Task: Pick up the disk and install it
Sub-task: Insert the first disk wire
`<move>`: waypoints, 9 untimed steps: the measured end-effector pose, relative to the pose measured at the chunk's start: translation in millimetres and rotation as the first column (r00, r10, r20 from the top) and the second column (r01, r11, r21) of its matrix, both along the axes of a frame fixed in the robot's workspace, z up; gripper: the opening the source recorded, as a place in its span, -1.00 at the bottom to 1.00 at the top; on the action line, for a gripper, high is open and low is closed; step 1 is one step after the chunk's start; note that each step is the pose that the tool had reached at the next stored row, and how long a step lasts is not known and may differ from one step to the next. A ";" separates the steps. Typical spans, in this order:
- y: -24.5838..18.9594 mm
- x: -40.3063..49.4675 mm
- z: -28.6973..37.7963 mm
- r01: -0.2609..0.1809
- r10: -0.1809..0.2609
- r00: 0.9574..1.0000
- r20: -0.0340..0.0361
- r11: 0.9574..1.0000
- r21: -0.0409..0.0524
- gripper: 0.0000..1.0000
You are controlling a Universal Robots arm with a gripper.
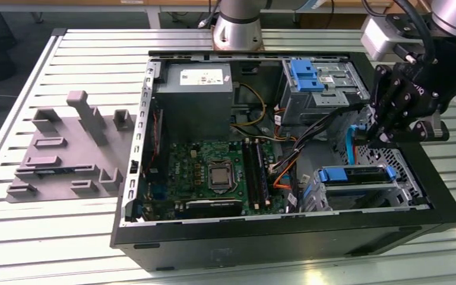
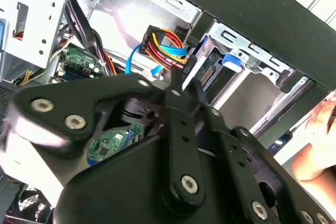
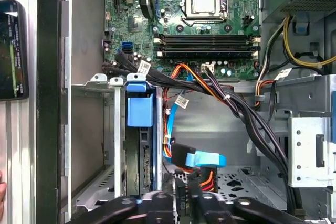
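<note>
A black sheet-metal case lies open on a table of pale ribbed metal slats. In the exterior view the disk sits at about 4 o'clock inside the case, slotted into a perforated silver cage. It is a flat silver slab with a glossy blue plastic rail along one edge. In the first wrist view the disk stands on edge between the cage's thin walls, dark connector end outward, with a square blue tab at one end. The second wrist view shows the same connector end of the disk beside that tab.

The gripper is matte black, built of bolted linkage bars. It hangs at 3 o'clock of the case, near the cage but not touching the disk. In both wrist views the gripper is slightly open, closing.

At 8 o'clock in the case lies the green board with a square metal socket. The plain grey supply box is at 11 o'clock, and a blue bracket is at 1 o'clock. Black sheathed cables and red, orange and yellow wires cross the middle. A blue plug lies just beside the gripper. On the table at 9 o'clock of the case stands a grey, blocky jig.
</note>
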State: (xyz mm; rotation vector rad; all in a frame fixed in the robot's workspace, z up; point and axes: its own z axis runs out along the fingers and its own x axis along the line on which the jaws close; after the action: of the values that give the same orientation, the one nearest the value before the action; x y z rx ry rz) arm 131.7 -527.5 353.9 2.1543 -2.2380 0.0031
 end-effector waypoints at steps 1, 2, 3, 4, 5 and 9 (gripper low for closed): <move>0.0 0.0 -0.4 0.000 0.000 1.000 0.000 1.000 0.000 -0.63; 0.0 0.0 -0.7 0.000 0.000 1.000 0.000 1.000 0.000 -0.63; 0.0 0.0 -0.8 0.000 0.000 1.000 0.000 1.000 0.000 -0.68; 0.0 0.0 -0.8 0.000 0.000 1.000 0.000 1.000 0.000 -0.68; 0.0 0.0 -0.8 0.000 0.000 1.000 0.000 1.000 0.000 -0.68; -2.3 -2.1 -0.9 -0.001 0.001 1.000 0.002 1.000 0.000 -0.68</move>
State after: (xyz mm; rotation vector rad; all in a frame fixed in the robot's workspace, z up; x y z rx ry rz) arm 129.6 -529.9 353.0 2.1561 -2.2387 0.0056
